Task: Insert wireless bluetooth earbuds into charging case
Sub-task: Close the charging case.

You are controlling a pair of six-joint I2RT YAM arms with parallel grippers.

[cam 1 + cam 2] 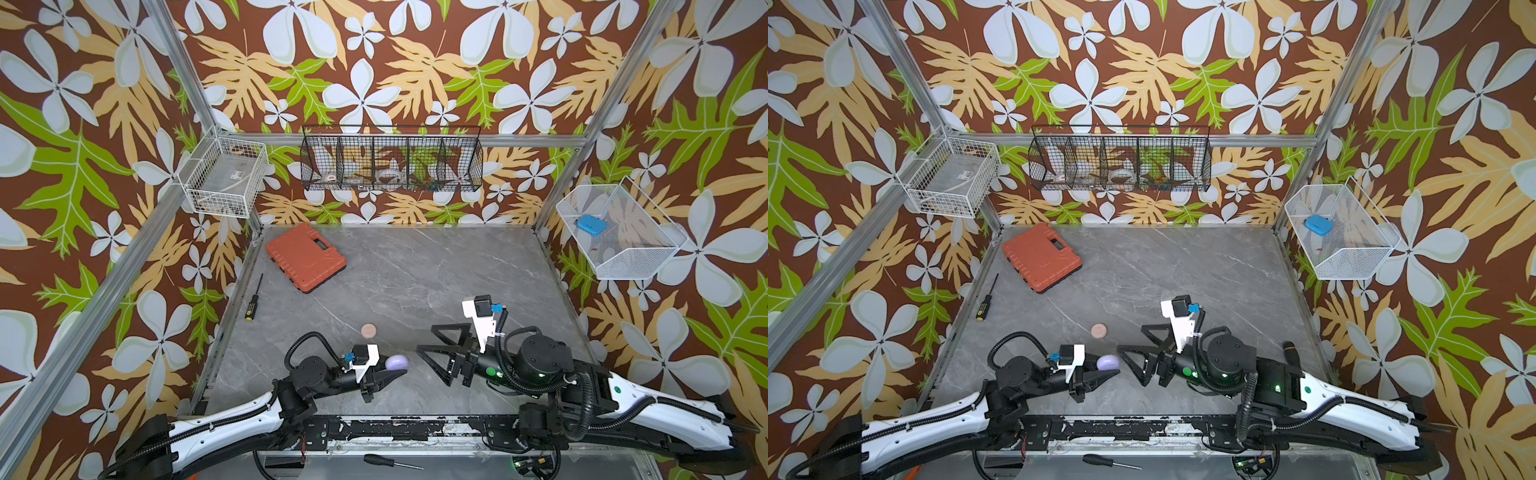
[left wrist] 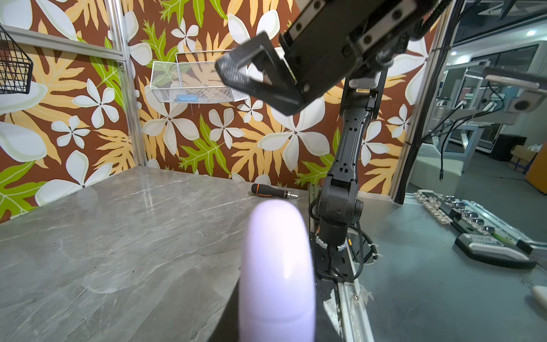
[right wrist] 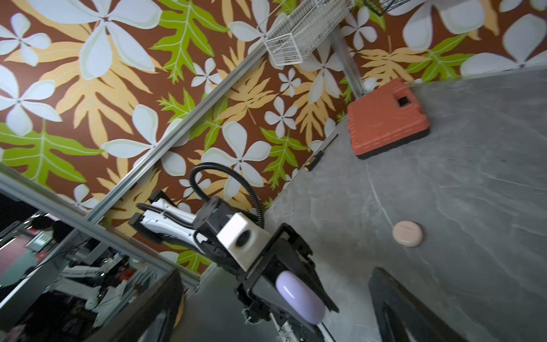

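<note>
A round lavender charging case (image 1: pixel 396 362) (image 1: pixel 1108 362) is clamped edge-up in my left gripper (image 1: pixel 400 368), which is shut on it well above the table. The case fills the lower middle of the left wrist view (image 2: pixel 276 266) and looks closed. My right gripper (image 1: pixel 424 338) (image 1: pixel 1129 338) stands open a short way to the right of it, its fingers pointing at the case and nothing between them. A second round case (image 1: pixel 368 331) (image 3: pixel 407 233), pale pink and closed, lies flat on the table behind the left gripper. The earbuds are out of view.
An orange tool case (image 1: pixel 305 256) lies at the back left, and a screwdriver (image 1: pixel 253 301) lies along the left edge. A black-handled tool (image 2: pixel 272 191) lies by the right wall. Wire baskets (image 1: pixel 226 178) hang on the walls. Another screwdriver (image 1: pixel 390 461) lies on the front ledge.
</note>
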